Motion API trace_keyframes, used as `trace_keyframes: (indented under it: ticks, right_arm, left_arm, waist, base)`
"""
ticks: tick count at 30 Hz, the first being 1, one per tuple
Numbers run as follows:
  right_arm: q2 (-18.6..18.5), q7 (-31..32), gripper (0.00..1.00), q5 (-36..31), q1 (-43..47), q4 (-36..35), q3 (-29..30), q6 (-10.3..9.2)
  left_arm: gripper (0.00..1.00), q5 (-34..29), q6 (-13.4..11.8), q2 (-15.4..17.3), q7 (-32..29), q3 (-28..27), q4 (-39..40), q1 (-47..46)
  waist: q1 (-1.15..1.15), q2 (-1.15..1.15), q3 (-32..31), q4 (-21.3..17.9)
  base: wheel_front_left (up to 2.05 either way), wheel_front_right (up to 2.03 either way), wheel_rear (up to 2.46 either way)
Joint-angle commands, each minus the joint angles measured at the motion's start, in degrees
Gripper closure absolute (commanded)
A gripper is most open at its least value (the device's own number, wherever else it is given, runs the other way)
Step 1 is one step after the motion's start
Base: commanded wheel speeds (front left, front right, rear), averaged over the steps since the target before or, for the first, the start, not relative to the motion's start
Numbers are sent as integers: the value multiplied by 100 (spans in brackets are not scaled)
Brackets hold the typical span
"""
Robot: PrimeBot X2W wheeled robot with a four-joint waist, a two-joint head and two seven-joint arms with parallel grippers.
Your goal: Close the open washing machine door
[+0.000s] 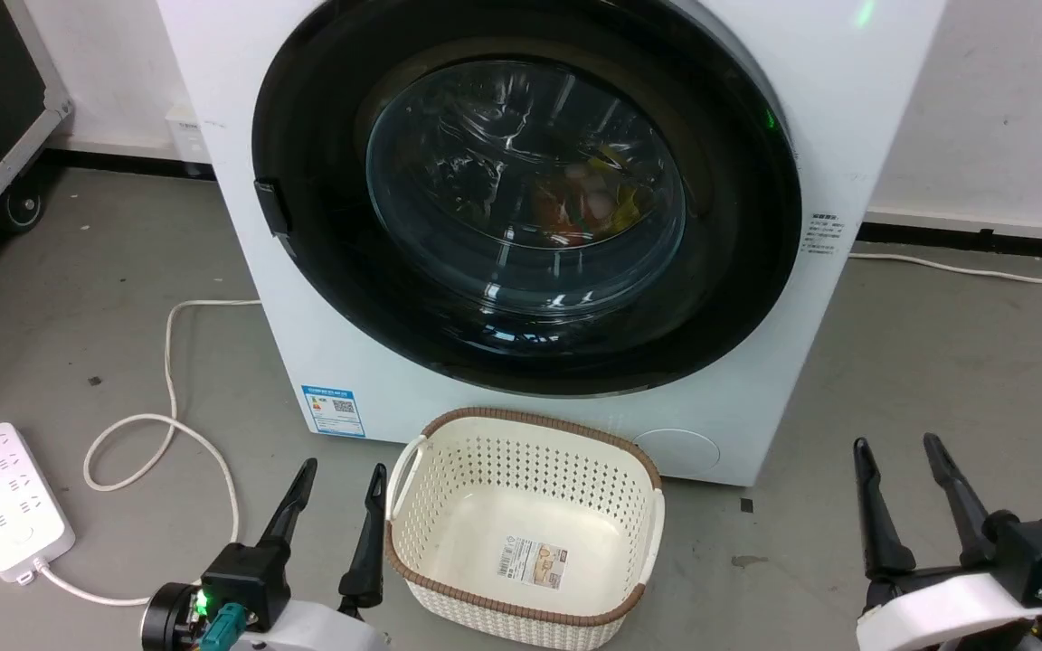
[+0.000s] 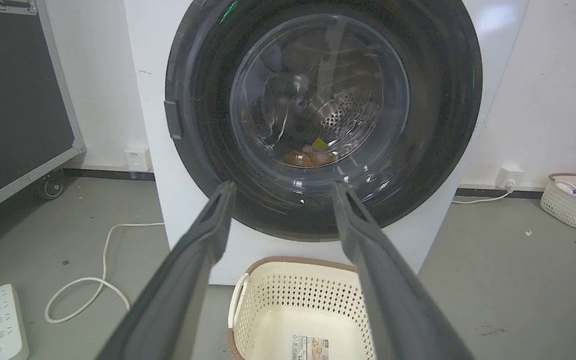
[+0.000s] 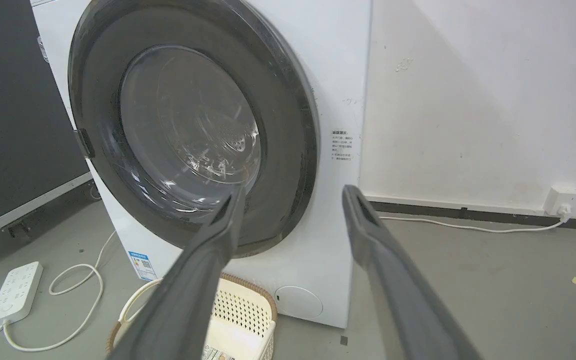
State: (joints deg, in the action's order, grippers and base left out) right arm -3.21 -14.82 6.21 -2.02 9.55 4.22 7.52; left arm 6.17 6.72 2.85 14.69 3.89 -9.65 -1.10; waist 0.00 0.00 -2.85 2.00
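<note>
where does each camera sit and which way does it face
head view: from the robot's head, looking forward and down at the big white front-loading washing machine and its round black-rimmed glass door; left end effector and right end effector at the bottom.
left wrist view: low, facing the door squarely, between its own dark fingers.
right wrist view: low, further right, facing the door at an angle, own fingers in front.
All three share the cream perforated plastic basket on the floor.
</note>
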Motion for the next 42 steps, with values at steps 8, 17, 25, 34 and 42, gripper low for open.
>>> trace_keyframes:
  ticks: [8, 17, 25, 34, 42]
  right_arm:
    - [33, -18, 0, 52, 82, 131, -95, -3]
    - [5, 82, 100, 8, 31, 67, -103, 1]
    - [7, 176, 100, -34, 42, -2, -124, 1]
    - [9, 270, 100, -76, 54, -71, -146, 0]
    - [11, 364, 100, -119, 65, -140, -167, 0]
  left_arm:
    - [0, -53, 52, 13, 30, -31, -21, 16]
    - [100, -70, -2, -1, -77, -38, 22, 5]
    - [100, -107, -47, -1, -171, -62, 85, 12]
    - [100, -143, -92, 0, -265, -86, 149, 19]
    - [100, -180, -137, 0, -358, -109, 212, 26]
  waist:
    - [0, 0, 21, -55]
    - [1, 0, 35, -65]
    - [1, 0, 52, -74]
    - [1, 0, 69, -83]
    - [1, 0, 86, -92]
  base:
    - [0, 0, 0]
    - [0, 0, 0]
    - [0, 0, 0]
    - [0, 0, 0]
    - [0, 0, 0]
